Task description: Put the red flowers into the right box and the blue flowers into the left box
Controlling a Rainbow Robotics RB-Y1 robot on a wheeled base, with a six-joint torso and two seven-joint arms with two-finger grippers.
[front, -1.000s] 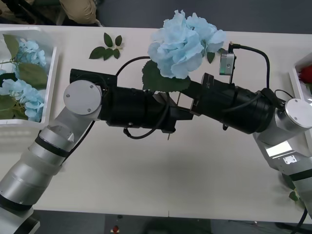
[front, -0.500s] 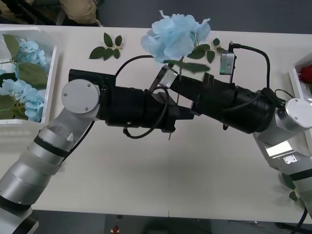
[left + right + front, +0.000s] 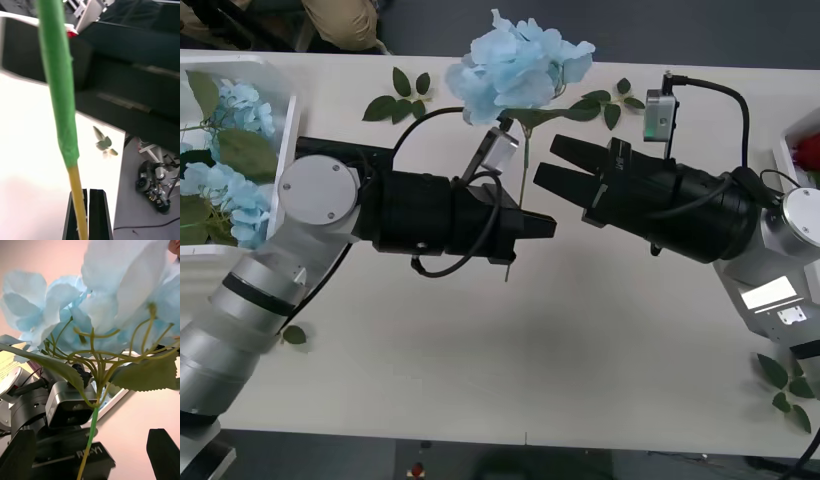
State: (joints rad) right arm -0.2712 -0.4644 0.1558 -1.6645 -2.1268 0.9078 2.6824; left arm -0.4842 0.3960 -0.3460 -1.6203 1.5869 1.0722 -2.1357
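I see the white worktop (image 3: 580, 340) spanning the front view, both arms facing each other over its centre. L arm comes in from the L side, its L hand (image 3: 540, 226) near mid-worktop, fingers pressed together on the lower stem of a blue flower (image 3: 515, 62); L wrist view confirms the two black fingers (image 3: 97, 213) pinching the yellowish stem end, green-wrapped stem rising above. R arm reaches from the R side, R hand (image 3: 565, 163) just beside that stem, fingers spread, not touching it as far as I can tell; R wrist view shows its two finger tips (image 3: 163, 450) wide apart with the stem between and beyond them.

L box (image 3: 285, 150) sits at the worktop's L edge, holding more blue flowers (image 3: 225, 195) and broad leaves. R box (image 3: 786, 150) shows at the R edge, w/ a red flower (image 3: 808, 150) inside.

Held flower: head upright above both hands, over the far part of the worktop, well apart from either box.

Loose leaf sprigs lie on the worktop: far L-centre (image 3: 400, 97), far R-centre (image 3: 612, 102), near R corner (image 3: 788, 385), one small leaf (image 3: 294, 335) by the L arm.
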